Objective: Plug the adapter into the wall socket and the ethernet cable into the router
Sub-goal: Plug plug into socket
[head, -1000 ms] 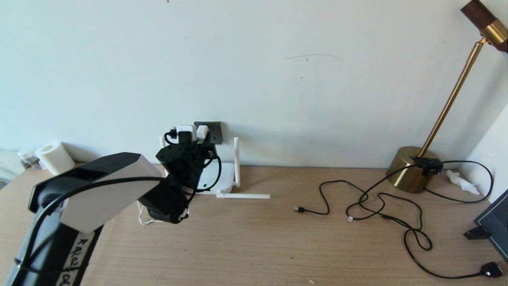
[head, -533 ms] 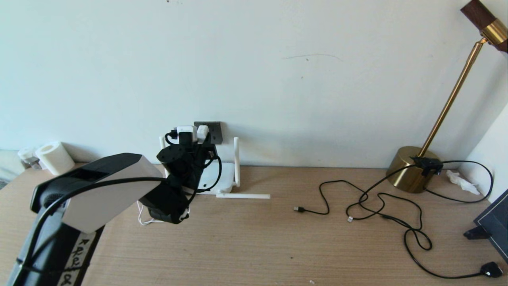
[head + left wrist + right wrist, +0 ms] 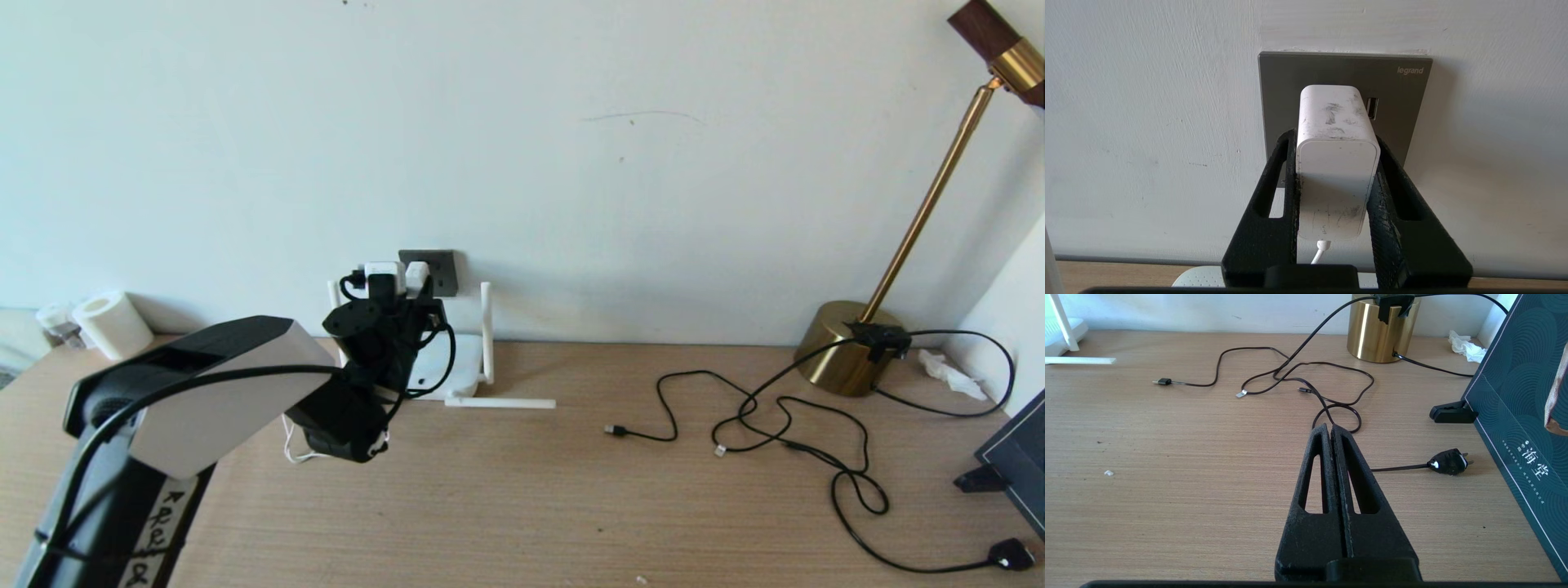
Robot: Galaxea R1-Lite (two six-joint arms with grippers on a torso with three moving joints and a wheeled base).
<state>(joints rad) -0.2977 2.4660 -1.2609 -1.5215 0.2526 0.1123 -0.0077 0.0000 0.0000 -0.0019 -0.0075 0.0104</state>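
My left gripper (image 3: 1336, 139) is shut on the adapter (image 3: 1337, 163), a white scuffed block whose thin white cord (image 3: 1319, 252) hangs down. The adapter's far end meets the dark grey wall socket (image 3: 1404, 90); its pins are hidden. In the head view the adapter (image 3: 417, 275) sits at the socket (image 3: 445, 273), above the white router (image 3: 457, 371), which lies against the wall. The left gripper (image 3: 400, 296) partly covers the router. My right gripper (image 3: 1331, 428) is shut and empty above the bare table at the right. The ethernet cable is out of view.
Thin black cables (image 3: 784, 425) sprawl over the right of the table (image 3: 522, 506), one ending in a black plug (image 3: 1012, 555). A brass lamp base (image 3: 841, 347) stands at the back right, with a dark box (image 3: 1519, 416) at the right edge. A paper roll (image 3: 110, 322) is at the far left.
My left gripper with the adapter has shifted very slightly lower at the socket. Nothing else has moved.
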